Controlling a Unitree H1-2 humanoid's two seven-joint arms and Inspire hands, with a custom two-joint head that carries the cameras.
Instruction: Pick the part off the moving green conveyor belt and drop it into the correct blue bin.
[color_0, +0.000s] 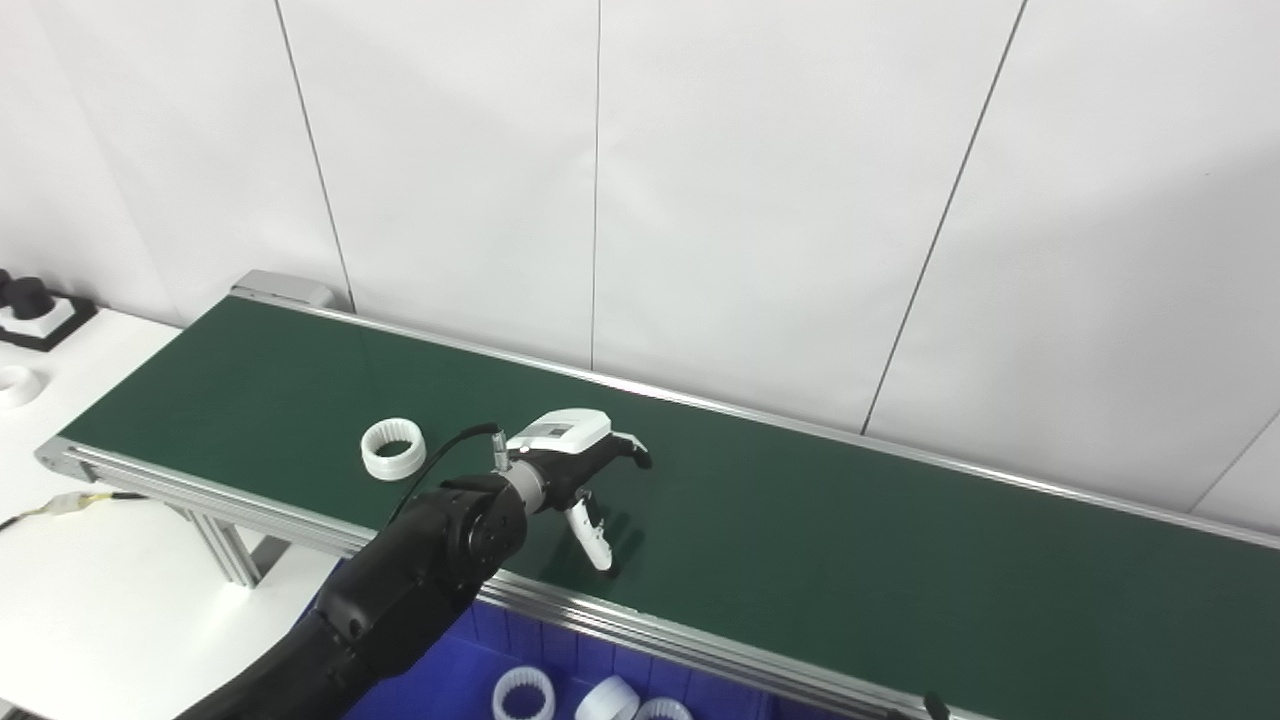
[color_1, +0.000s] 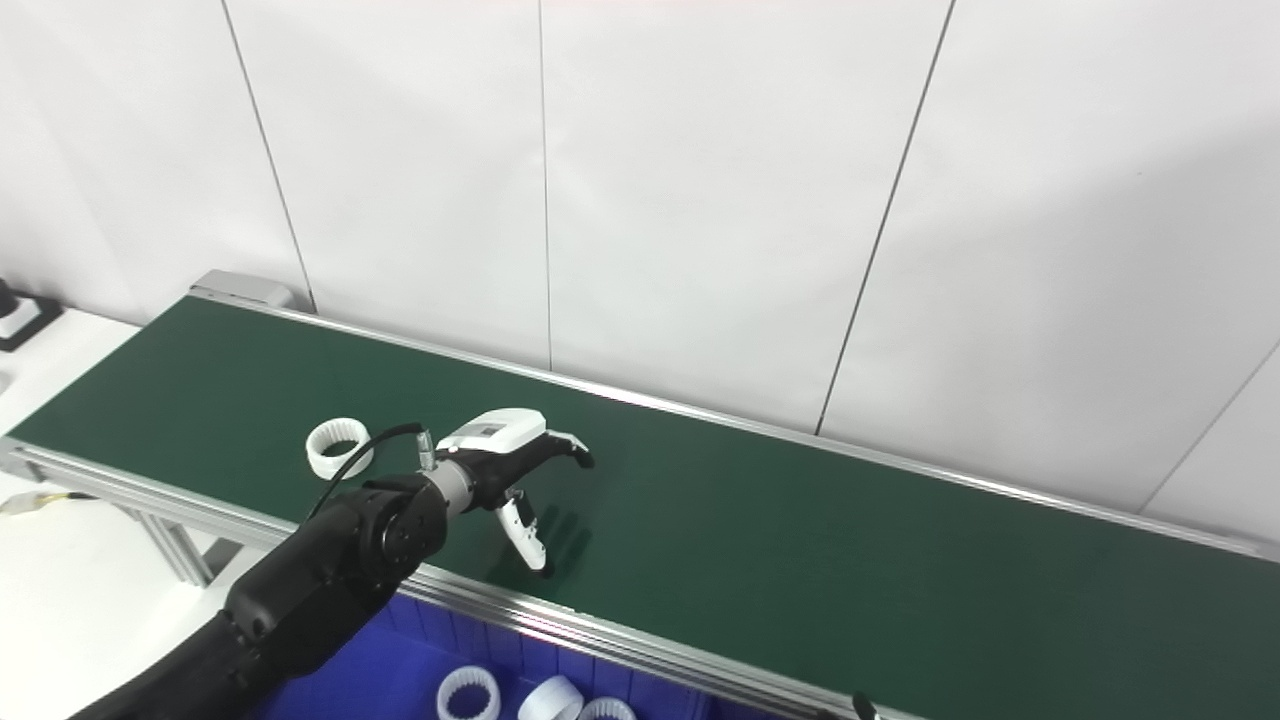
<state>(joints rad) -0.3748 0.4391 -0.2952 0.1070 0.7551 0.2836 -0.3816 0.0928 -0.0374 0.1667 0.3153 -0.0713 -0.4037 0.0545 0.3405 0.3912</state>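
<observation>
White rings (color_0: 523, 694) lay in our blue bin (color_0: 440, 680). Our left hand (color_0: 580, 470) was open over the green belt (color_0: 800, 520), near a white ring (color_0: 393, 448).

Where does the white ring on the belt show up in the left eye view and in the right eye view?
Left eye view: white ring left of centre, on the green belt, just left of the left hand.
Right eye view: same ring, further left.
Shared landmark: the left hand.
</observation>
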